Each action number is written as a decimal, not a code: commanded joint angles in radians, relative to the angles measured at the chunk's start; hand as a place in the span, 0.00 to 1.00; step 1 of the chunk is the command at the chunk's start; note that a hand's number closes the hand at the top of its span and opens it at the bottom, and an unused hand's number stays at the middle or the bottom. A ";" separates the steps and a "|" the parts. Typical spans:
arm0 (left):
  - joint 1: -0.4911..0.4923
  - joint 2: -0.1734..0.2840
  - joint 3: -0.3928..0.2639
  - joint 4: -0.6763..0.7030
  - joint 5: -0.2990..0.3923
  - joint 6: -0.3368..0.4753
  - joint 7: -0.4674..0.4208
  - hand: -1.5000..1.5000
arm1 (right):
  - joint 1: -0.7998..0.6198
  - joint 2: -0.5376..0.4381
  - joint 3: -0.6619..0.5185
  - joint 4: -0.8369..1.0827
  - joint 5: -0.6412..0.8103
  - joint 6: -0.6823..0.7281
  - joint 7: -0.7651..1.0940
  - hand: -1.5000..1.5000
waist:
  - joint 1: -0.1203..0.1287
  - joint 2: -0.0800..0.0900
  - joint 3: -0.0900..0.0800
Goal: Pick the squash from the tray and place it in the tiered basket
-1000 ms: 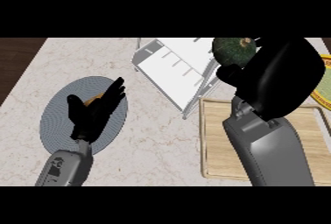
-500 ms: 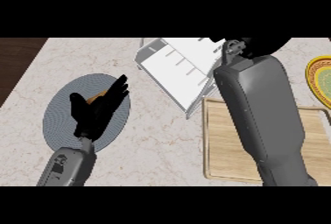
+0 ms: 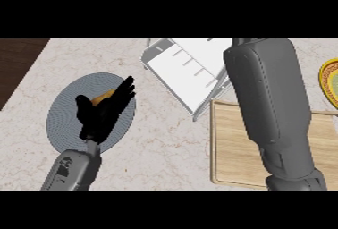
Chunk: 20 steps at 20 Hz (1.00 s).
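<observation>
Right forearm [image 3: 274, 112]: a smooth grey casing, it had stretched farther up the view than half a second before, its upper end now running past the top edge; a second before, the right robot hand showed black near the squash, and now neither showed anywhere.
Squash: hidden in this moment, so where it lay could not be told.
Left robot hand [image 3: 102, 112]: black, fingers straight and spread with tips up, resting over the plate at the view's left, much as in both earlier frames.
Left forearm [image 3: 69, 170]: grey, rounded, rising from the lower left edge.
Wooden tray [image 3: 228, 147]: pale, flat, rectangular with a raised rim, lying at the lower right under the right forearm, unchanged.
Plate [image 3: 66, 116]: round, grey-blue with fine concentric ridges, lying on the tabletop beneath the left robot hand; a small orange thing [image 3: 104, 96] peeked out just beside the fingers.
Tabletop [image 3: 165, 147]: light speckled stone.
Tiered basket [image 3: 185, 71]: white, angular, with thin wire walls and a flat floor, tilted in the view, its right side covered by the forearm.
Yellow-rimmed dish [image 3: 329, 80]: only an edge showed at the far right.
</observation>
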 commanded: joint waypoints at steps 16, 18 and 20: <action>0.033 0.014 0.024 -0.010 -0.005 0.011 -0.001 0.50 | -0.167 0.005 -0.146 0.319 0.246 -0.637 0.203 0.00 | -0.057 -0.037 -0.003; 0.047 0.033 0.051 0.023 0.001 0.007 -0.009 0.50 | -0.172 0.005 -0.150 0.291 0.280 -0.586 0.256 0.00 | -0.081 -0.045 -0.003; 0.010 0.020 0.052 0.045 -0.009 0.024 -0.003 0.50 | -0.151 0.005 -0.102 0.278 0.297 -0.570 0.301 0.00 | -0.092 -0.045 -0.003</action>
